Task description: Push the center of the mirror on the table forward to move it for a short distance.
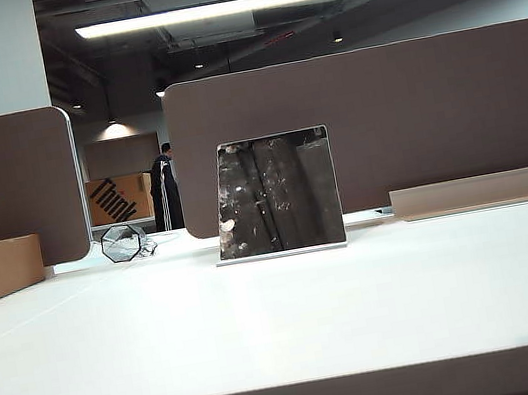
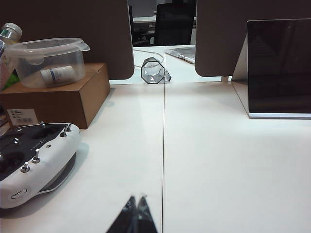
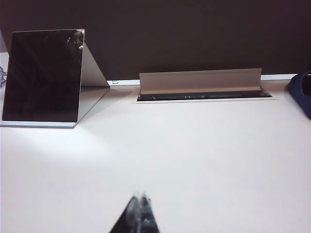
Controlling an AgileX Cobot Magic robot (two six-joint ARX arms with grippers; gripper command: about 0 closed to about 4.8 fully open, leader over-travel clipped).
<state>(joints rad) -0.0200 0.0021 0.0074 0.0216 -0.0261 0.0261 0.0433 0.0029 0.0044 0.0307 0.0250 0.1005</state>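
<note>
Mirror (image 1: 275, 195) upright; only wrist views show left pincer (image 2: 135, 200), right pincer (image 3: 140, 196) closed.

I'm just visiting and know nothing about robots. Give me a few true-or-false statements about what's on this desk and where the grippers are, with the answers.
1. The mirror lies flat on the table. False: it stands leaning back on a thin white base.
2. A small clear octagonal object sits on the left side of the mirror in the exterior view. True.
3. The left gripper is pressing on the mirror. False: it is low over bare table, well short of the mirror.
4. The right gripper appears shut, its fingertips together. True.
5. A clear plastic container rests on a cardboard box. True.
</note>
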